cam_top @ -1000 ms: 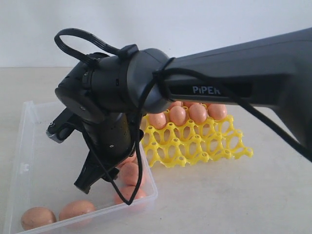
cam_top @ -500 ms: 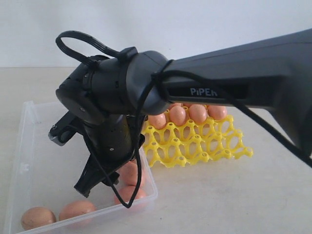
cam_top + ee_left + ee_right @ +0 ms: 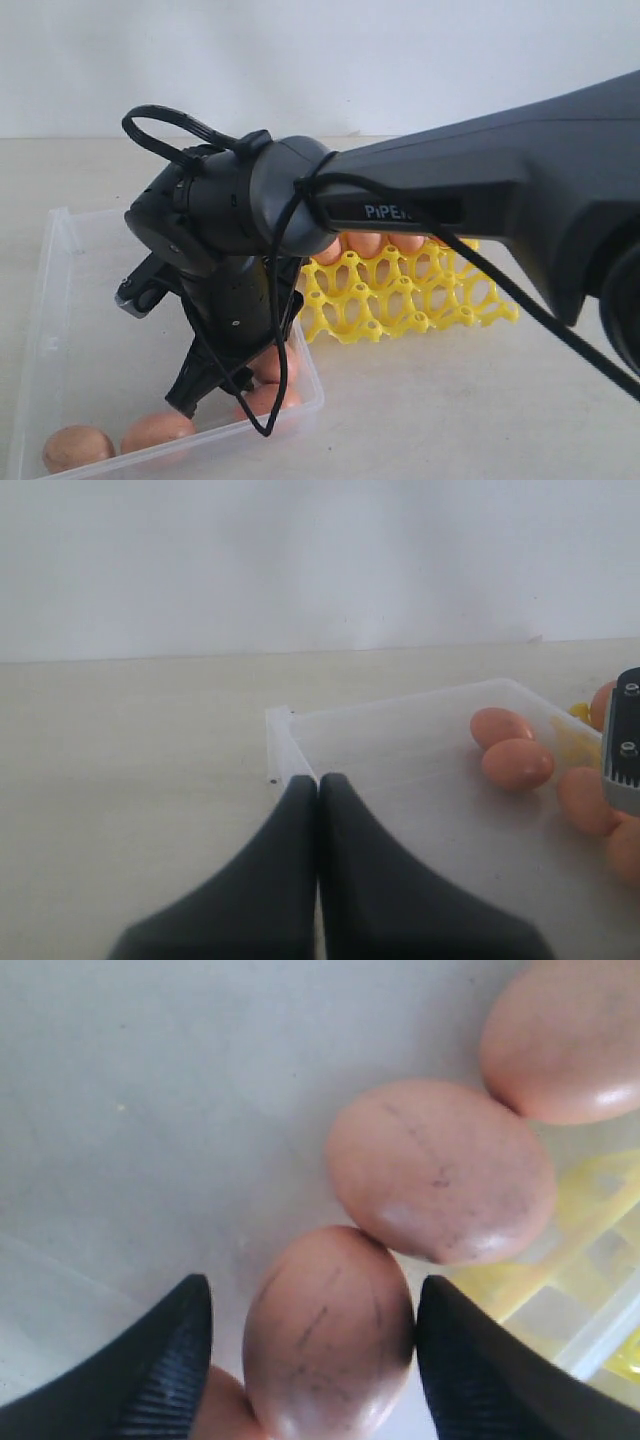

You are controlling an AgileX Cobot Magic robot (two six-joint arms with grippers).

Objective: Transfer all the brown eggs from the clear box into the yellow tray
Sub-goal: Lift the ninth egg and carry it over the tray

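Brown egg [image 3: 328,1360] lies inside the wide-spread right claw [image 3: 315,1310].

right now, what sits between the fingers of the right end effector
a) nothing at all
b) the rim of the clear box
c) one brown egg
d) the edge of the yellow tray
c: in the right wrist view the right end effector stands open with a single brown egg lying between its fingers on the floor of the clear box.
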